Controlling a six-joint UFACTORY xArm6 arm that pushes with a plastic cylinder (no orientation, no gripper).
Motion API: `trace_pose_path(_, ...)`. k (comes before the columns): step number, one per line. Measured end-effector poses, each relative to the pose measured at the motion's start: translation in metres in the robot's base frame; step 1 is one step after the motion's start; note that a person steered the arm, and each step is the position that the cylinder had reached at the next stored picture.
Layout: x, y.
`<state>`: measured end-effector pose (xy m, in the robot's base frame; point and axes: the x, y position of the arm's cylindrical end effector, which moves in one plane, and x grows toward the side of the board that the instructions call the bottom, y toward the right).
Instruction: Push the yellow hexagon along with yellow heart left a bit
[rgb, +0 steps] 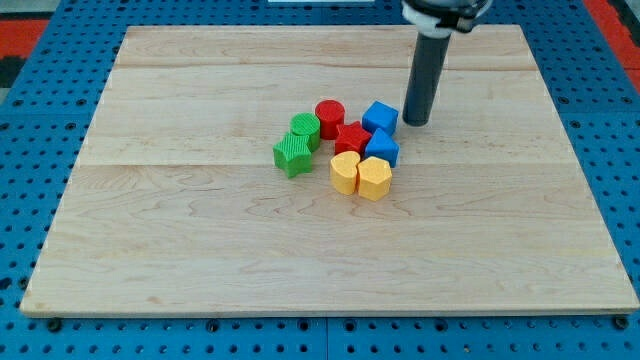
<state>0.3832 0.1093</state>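
A pale wooden board (200, 250) with visible grain lies on a blue pegboard surface. Left of centre sit two ribbed green blocks (297, 145), touching. Next come a red cylinder (330, 116) and a red star-like block (351, 138). Below them, at the cluster's lower edge, the yellow hexagon (345, 172) and yellow heart (374, 178) sit side by side, touching. Two blue blocks (380, 117) follow. My tip (415, 122) — a plain dark rod, no claw to open or close — rests just right of the upper blue block, apart from both yellow pieces.
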Motion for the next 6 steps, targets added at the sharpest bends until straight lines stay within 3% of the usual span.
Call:
trace_pose_path(1, 0.05, 0.037)
trace_pose_path(2, 0.088, 0.002)
trace_pose_path(6, 0.087, -0.031)
